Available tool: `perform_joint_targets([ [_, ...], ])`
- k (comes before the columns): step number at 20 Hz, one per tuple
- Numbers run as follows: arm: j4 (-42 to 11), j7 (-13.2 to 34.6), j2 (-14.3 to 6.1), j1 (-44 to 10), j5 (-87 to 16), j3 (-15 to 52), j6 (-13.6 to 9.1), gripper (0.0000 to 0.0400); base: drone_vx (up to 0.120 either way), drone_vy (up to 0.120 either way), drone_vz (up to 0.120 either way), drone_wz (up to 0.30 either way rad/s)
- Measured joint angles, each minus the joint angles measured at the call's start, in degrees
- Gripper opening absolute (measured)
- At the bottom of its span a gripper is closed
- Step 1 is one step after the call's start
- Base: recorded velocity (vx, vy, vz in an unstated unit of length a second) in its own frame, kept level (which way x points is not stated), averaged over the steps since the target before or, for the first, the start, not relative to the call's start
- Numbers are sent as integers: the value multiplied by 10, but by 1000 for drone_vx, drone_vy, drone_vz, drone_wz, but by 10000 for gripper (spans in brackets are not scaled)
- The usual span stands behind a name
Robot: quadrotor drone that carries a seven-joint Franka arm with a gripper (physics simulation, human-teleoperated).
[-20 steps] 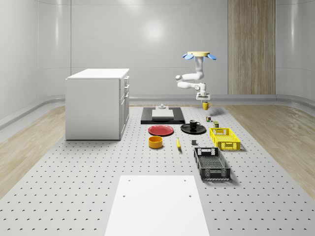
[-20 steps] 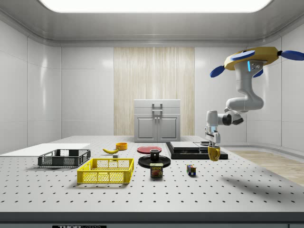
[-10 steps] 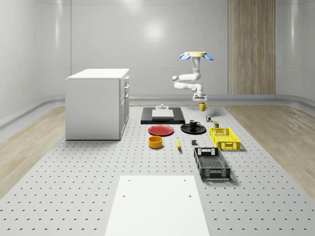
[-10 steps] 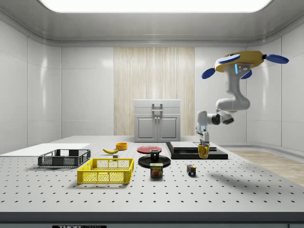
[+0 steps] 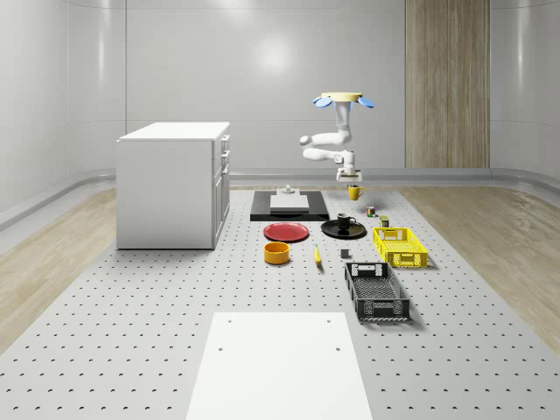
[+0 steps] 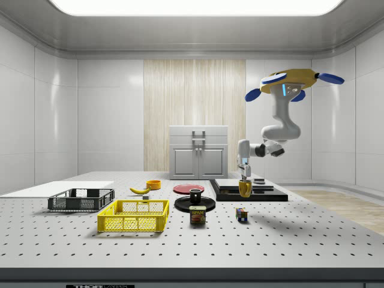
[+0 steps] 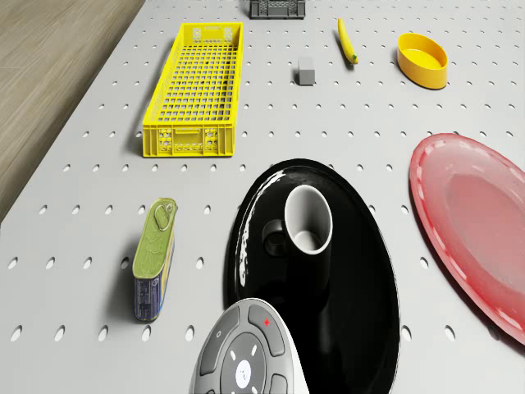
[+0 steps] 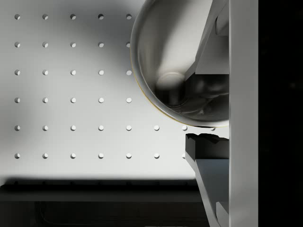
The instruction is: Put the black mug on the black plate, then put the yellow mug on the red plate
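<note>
Left to right in the whole-scene view: red plate [image 5: 286,232] bare on the table [image 5: 175,297], then black plate [image 5: 344,229] with the black mug [image 5: 345,220] already standing on it, so we read step one as done. Step two is in hand. The tool [image 5: 347,180] is clenched on the yellow mug [image 5: 354,192], which hangs in the air behind the black plate, clear of the table. The drone [image 5: 343,99] hovers above and just behind that plate.

In the wrist view one finger [image 8: 206,142] presses the mug's rim, though we can't tell how firm the grip is.

Next move, as we judge it: carry the mug across to the whole-scene view's left, past the black mug without clipping it, centre over the red plate, descend, release upright.
</note>
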Motion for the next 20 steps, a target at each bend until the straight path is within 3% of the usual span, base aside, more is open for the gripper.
perform_joint_targets([
  [20, 0, 0, 1, 0, 0, 0, -1, 110, 120, -120, 0, 0],
])
